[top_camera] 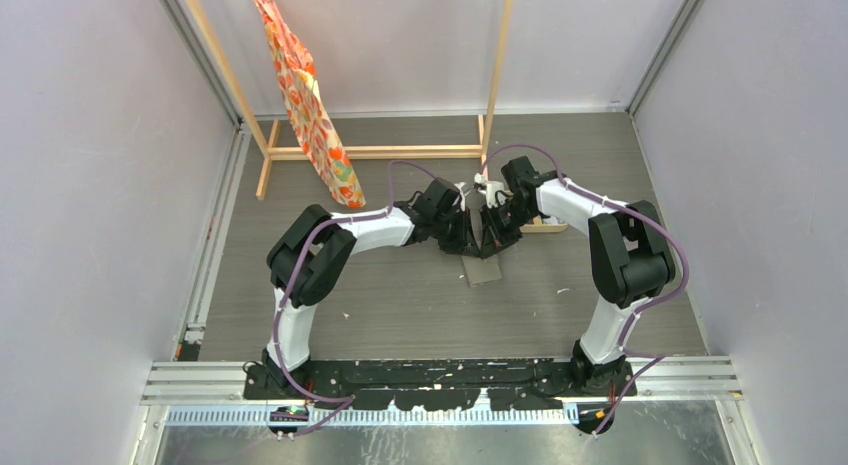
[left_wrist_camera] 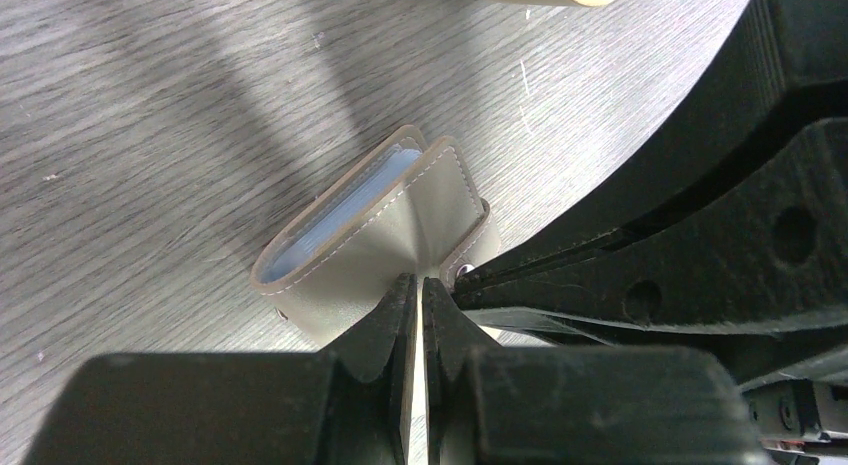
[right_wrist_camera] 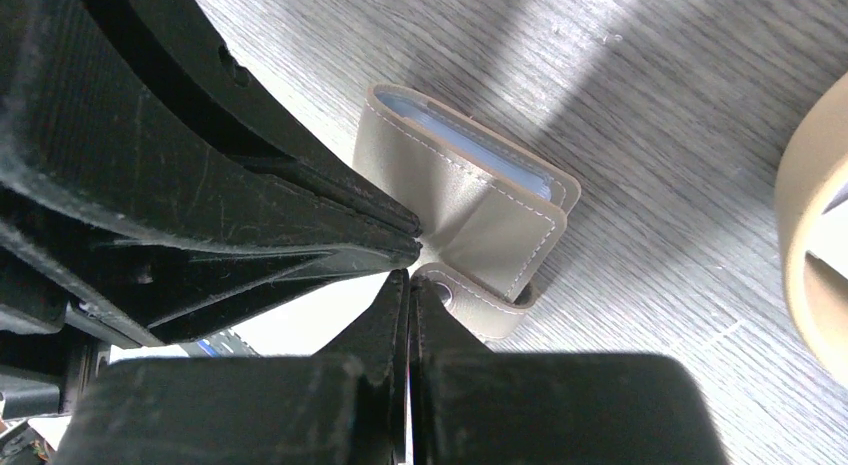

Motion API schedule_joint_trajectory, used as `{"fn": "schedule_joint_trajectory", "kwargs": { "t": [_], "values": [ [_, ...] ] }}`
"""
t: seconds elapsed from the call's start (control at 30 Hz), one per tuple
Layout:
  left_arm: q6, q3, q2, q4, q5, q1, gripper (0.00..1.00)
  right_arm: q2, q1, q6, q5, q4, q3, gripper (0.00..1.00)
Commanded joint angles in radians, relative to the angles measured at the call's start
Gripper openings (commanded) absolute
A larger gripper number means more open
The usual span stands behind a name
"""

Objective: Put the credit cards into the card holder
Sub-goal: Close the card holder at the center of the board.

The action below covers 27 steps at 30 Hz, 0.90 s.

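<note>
— While pinched from two sides, entered under what heading?
— Item one: card holder. Small, flat, squarish, taupe-grey, leather-like. Pale stitching along every edge; rounded corners.

— Location?
— Middle of the grey wood-grain table, directly under the meeting point of both arms in the top view. Near the oval beige tray, not touching it. Resting on the wood or lifted just clear of it: cannot tell.

— Open or closed?
— Partly open. Covers splayed in a narrow V, with pale silvery-blue sleeves showing inside along the upper edge.

— Fastening?
— Short strap tab with a small round metal stud. Still wrapped round one side of the case onto the front cover.

— Grip, first entry?
— By the left gripper: jaws squeezed almost together, only a thin slit between, pinching the outer cover at its fold.

— Second entry?
— By the right gripper: jaws likewise pressed together, pinching at the free end of the strap tab, just beside the stud. Tips of both grippers nearly touching each other.

— Remainder of lot?
— Wooden rack at the far end of the table. Patterned orange cloth draped between its uprights, hanging down to the tabletop.
</note>
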Motion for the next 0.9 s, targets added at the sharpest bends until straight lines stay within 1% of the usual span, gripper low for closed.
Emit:
{"fn": "schedule_joint_trajectory", "kwargs": {
  "t": [0.0,0.3,0.37,0.43,0.6,0.67,0.7,0.77,0.87],
  "values": [
    [-0.003,-0.021,0.008,0.002,0.004,0.001,0.08,-0.017,0.007,-0.031,0.000,-0.011,-0.024,0.01],
    [-0.009,-0.033,0.005,0.017,0.011,0.004,0.08,-0.009,0.007,-0.038,-0.002,-0.008,-0.030,0.01],
    [-0.009,-0.036,0.004,0.022,0.013,0.006,0.08,-0.015,0.006,-0.042,-0.020,-0.011,-0.023,0.01],
    [-0.009,-0.037,0.004,0.026,0.015,0.006,0.08,-0.028,0.005,-0.059,-0.072,-0.027,-0.008,0.01],
    [-0.009,-0.044,0.001,0.040,0.022,0.006,0.09,-0.103,-0.014,-0.140,-0.251,-0.106,0.033,0.24],
    [-0.008,-0.052,-0.007,0.057,0.023,0.006,0.09,-0.131,-0.025,-0.177,-0.284,-0.136,0.040,0.29],
    [-0.008,-0.057,-0.009,0.066,0.026,0.006,0.10,-0.146,-0.029,-0.188,-0.281,-0.145,0.041,0.29],
    [-0.005,-0.071,-0.020,0.092,0.036,0.007,0.11,-0.169,-0.041,-0.197,-0.227,-0.143,0.037,0.30],
    [-0.007,-0.096,-0.037,0.143,0.045,0.009,0.12,-0.184,-0.055,-0.180,-0.118,-0.117,0.020,0.26]
  ]
}}
